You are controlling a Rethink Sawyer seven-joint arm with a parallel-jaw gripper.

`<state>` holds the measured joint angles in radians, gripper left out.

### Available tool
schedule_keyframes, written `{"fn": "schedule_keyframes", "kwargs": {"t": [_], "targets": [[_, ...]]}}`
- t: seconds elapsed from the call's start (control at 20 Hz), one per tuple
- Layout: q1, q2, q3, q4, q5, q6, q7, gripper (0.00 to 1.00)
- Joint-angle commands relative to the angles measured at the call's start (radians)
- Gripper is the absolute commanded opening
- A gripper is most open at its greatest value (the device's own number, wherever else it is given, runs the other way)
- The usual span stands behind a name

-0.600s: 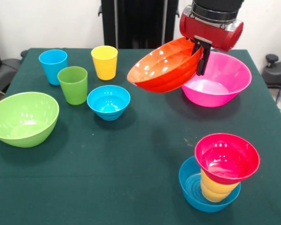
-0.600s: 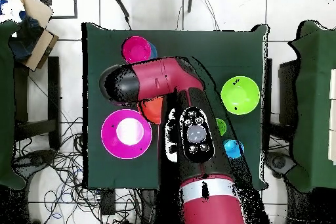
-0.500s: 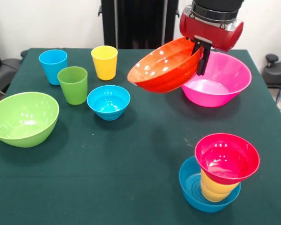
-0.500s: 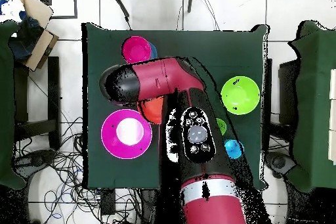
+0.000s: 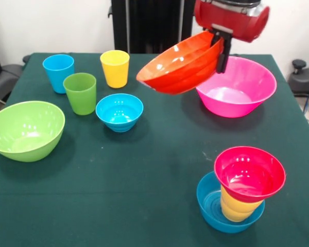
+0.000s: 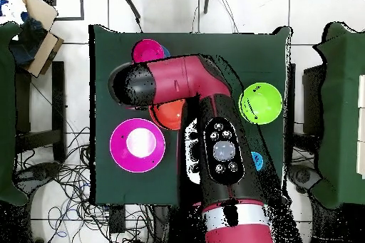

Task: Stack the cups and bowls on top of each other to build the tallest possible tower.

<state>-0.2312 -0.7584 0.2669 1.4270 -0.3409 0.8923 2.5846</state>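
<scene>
Change since earlier frame: the orange bowl point(image 5: 179, 64) has risen and shifted away from the pink bowl point(image 5: 237, 87), carried higher by the gripper point(image 5: 220, 51).
Fingers: pinched on the orange bowl's rim at one edge; the bowl hangs tilted, clear of the table point(image 5: 118, 170).
Position: orange bowl just beside and above the pink bowl; red bowl point(image 5: 250, 172) on a yellow-orange cup point(image 5: 237, 206) inside a blue bowl point(image 5: 212, 203), nearer the camera than the pink bowl.
Risk: a single-edge grip on glossy plastic may let the wide bowl swing or slip; its low side could clip the pink rim.
Materials: smooth, shiny, thin-walled plastic; round, flaring bowls.
</scene>
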Motion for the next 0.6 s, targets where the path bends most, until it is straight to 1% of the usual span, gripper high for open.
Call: {"fn": "schedule_keyframes", "kwargs": {"t": [0.05, 0.2, 0.25, 0.3, 0.35, 0.4, 0.6], "targets": [[0.077, 0.079, 0.041, -0.245, -0.036, 0.256, -0.096, 0.0], [0.101, 0.126, 0.044, -0.356, -0.066, 0.3, -0.111, 0.0], [0.108, 0.134, 0.043, -0.377, -0.073, 0.308, -0.119, 0.0], [0.121, 0.154, 0.043, -0.426, -0.099, 0.324, -0.137, 0.0], [0.127, 0.165, 0.044, -0.446, -0.101, 0.334, -0.14, 0.0], [0.141, 0.186, 0.044, -0.485, -0.109, 0.351, -0.134, 0.0], [0.184, 0.239, 0.028, -0.58, -0.144, 0.39, -0.114, 0.0]]}}
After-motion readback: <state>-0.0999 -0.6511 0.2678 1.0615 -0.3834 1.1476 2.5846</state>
